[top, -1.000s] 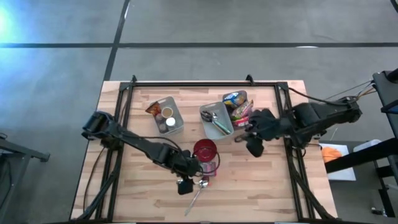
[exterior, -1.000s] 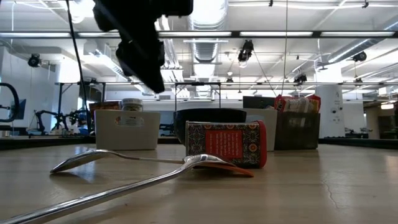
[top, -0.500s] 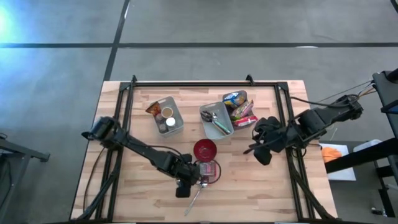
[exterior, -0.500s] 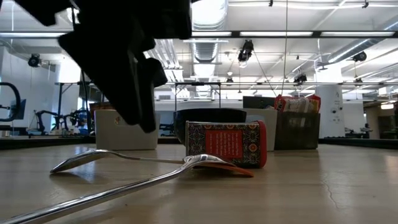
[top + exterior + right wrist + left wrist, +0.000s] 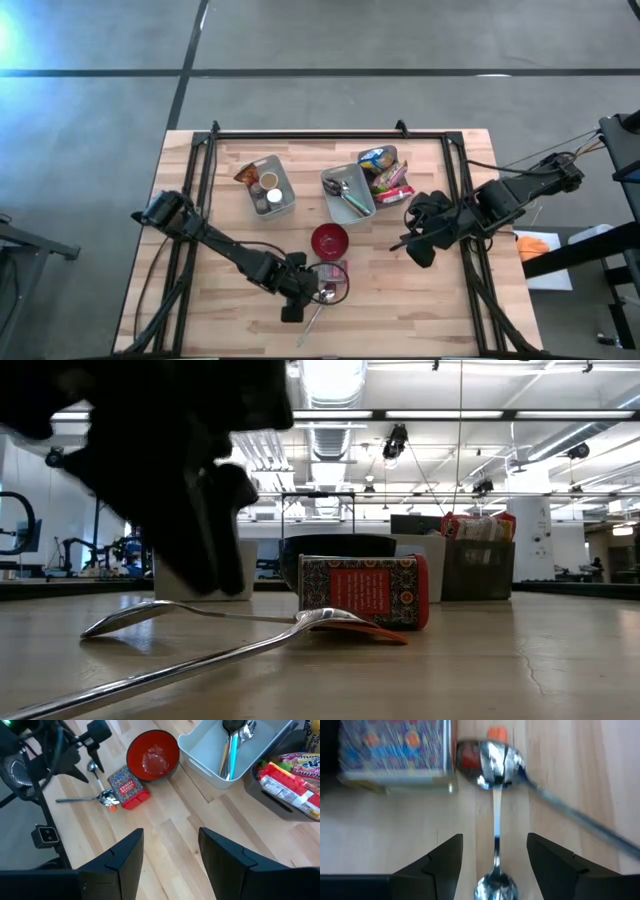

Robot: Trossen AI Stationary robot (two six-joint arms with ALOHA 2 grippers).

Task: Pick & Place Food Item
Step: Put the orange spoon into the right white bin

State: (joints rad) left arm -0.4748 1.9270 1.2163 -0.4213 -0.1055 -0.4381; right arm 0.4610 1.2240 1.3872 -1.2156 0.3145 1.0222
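The left gripper [image 5: 493, 865] hangs low at the wooden table's [image 5: 420, 300] near edge, fingers parted astride a silver metal spoon's [image 5: 495, 845] handle without pinching it, just near a red patterned food packet [image 5: 336, 276], while the right gripper [image 5: 170, 855] waits released at the right.

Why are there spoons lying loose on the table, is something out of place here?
Two spoons lie crossed on the bare wood beside the red packet, while other cutlery sits in the white bin. That looks untidy. The left gripper, open, straddles one spoon's handle. Nothing looks spilled or broken.
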